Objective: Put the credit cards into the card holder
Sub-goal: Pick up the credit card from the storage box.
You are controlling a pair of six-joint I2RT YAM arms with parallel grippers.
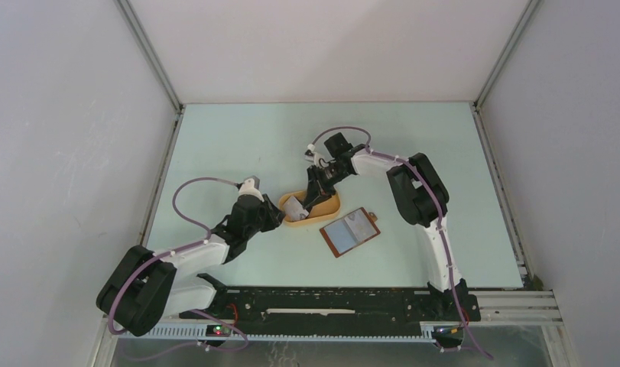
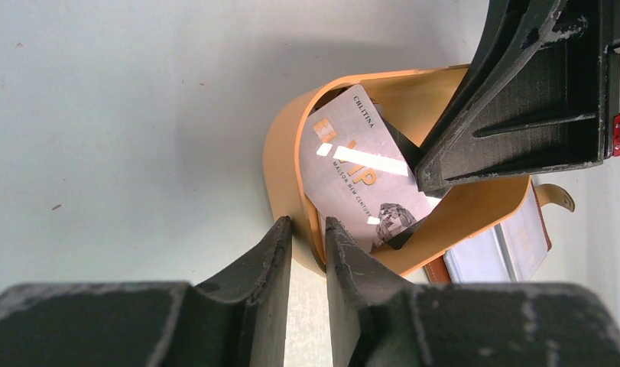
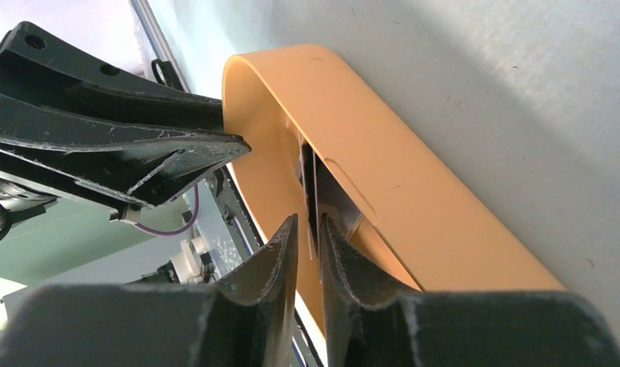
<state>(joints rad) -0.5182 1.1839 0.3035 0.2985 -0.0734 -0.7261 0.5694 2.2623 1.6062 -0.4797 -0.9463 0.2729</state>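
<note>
Orange plastic comes first here. The tray (image 2: 285,172) sits near the middle of the counter (image 1: 238,145), and the left pincer (image 2: 308,238) is clamped on its left end, with the wall between the fingers. That hold needs to be firm and low. The tray looks light, and I judge it would slide or tip if a card were dragged up its side.

The credit cards (image 2: 352,174) are in the tray, leaning against its wall. A silver one faces up and something dark shows behind it, probably a second card. The right pincer (image 3: 308,233) reaches down into the tray, its jaws drawn close on either side of a thin upright card edge. In the right wrist view a sliver of gap shows beside that edge, so I cannot tell whether the card is truly gripped.

For a clean pick, I judge the jaws should bite on one card only, and deep enough past the edge that it cannot pivot. The lift should then go straight up along the wall without any twist, because a thin, slick card can slip out of a shallow pinch. The dark piece behind could ride along, so that is worth watching.

The card holder (image 1: 351,232) lies open with its pale inner face up. It is just beside the tray's right end, toward the near edge of the counter, so the carry is short. The card should arrive level and square to a pocket mouth.
</note>
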